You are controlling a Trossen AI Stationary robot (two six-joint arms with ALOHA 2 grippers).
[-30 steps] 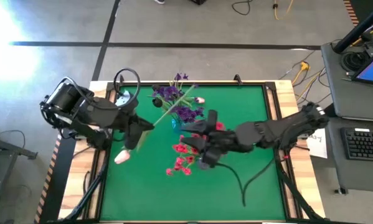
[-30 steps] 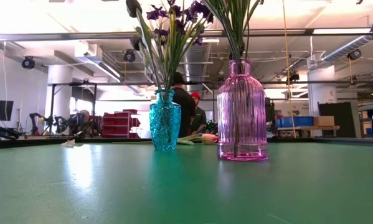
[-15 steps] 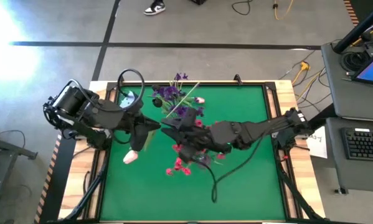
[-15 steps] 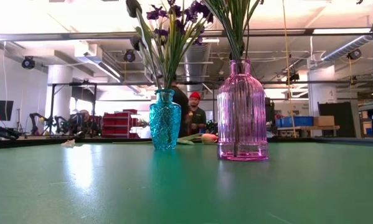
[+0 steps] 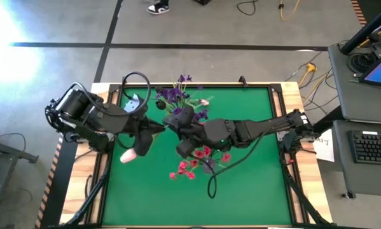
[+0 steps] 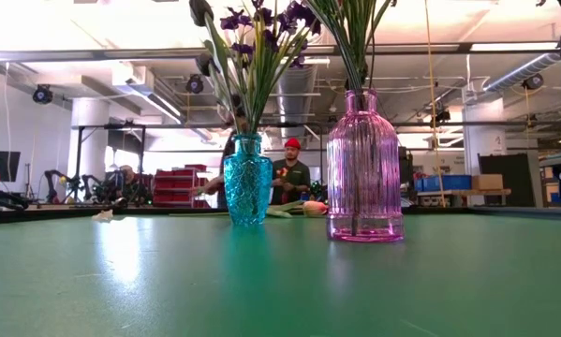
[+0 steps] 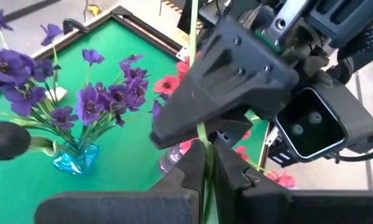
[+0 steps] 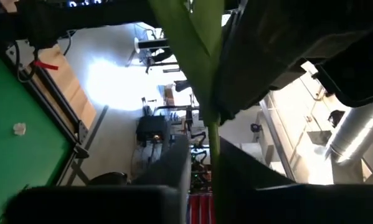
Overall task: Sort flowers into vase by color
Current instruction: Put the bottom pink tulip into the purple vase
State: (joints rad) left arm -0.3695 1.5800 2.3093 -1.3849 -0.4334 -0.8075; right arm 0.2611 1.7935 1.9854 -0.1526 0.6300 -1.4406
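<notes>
A long green-stemmed flower with a white-pink tulip bud (image 5: 128, 154) is held in the air over the table's left half, bud end low and toward the near left. My left gripper (image 5: 153, 127) is shut on its stem. My right gripper (image 5: 168, 123) reaches in level from the right and is closing on the same stem just beyond. A blue vase (image 6: 248, 180) holds purple flowers (image 5: 174, 95). A pink vase (image 6: 364, 168) holds green stems, with red flowers (image 5: 190, 166) showing in the high view. My left gripper pinches the tulip's green stem (image 7: 203, 155) between its two fingers, which lie across it. The flower is lifted clear, its bud hanging below toward the table's near left. My right gripper is closing on the same stem (image 8: 212, 144) with its two fingers, just below a leaf (image 8: 192, 37). It comes level from the table's right, fingers across the stem, close beside the left gripper's fingers (image 7: 189, 171).
Both vases stand near the middle of the green mat (image 5: 254, 184), under and beside the right arm. A loose pink-white bud (image 5: 205, 102) lies at the far middle. A black cable (image 5: 210, 187) trails over the near mat. People stand in the room beyond.
My right gripper has moved toward the table's left, over the vases, up to the stem held by my left gripper, rolling as it went, and is closing on that stem. The left gripper has kept its hold.
</notes>
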